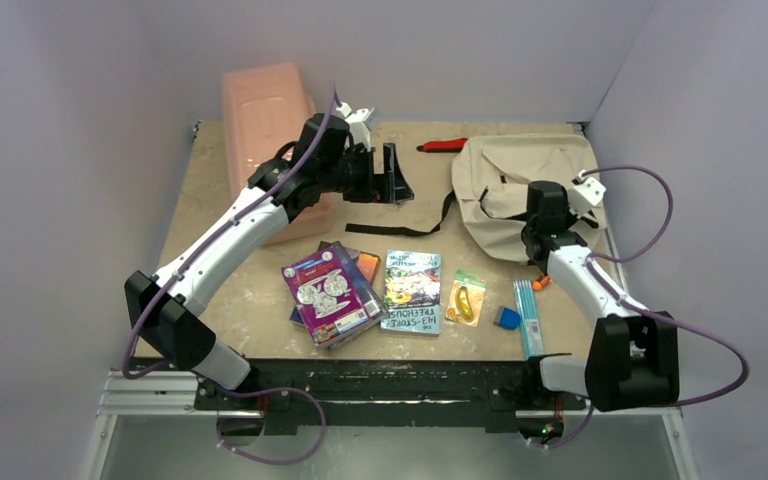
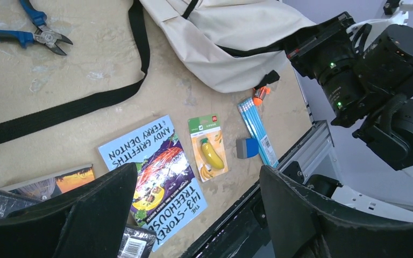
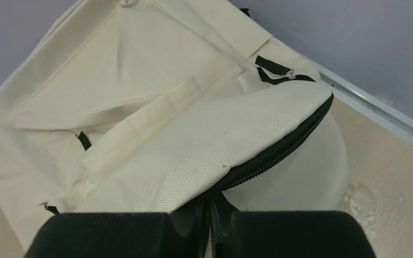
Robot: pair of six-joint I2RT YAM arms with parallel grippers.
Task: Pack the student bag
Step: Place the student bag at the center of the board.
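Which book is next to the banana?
The blue Treehouse book, lying flat right beside the banana pack. The purple book sits on the Treehouse book's other side, farther from the banana.

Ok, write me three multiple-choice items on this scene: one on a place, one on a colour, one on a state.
1. Where on the table does the student bag lie?
A) far right
B) near left
C) near middle

2. What colour is the rigid box at the far left?
A) green
B) pink
C) black

3. How does the left end effector stand?
A) shut on the student bag
B) shut with nothing held
C) open, holding nothing

Key:
1 A: the top view shows it by the far right corner.
2 B: its plastic is pale pink.
3 C: its wrist view shows the fingers wide apart with nothing gripped between them.
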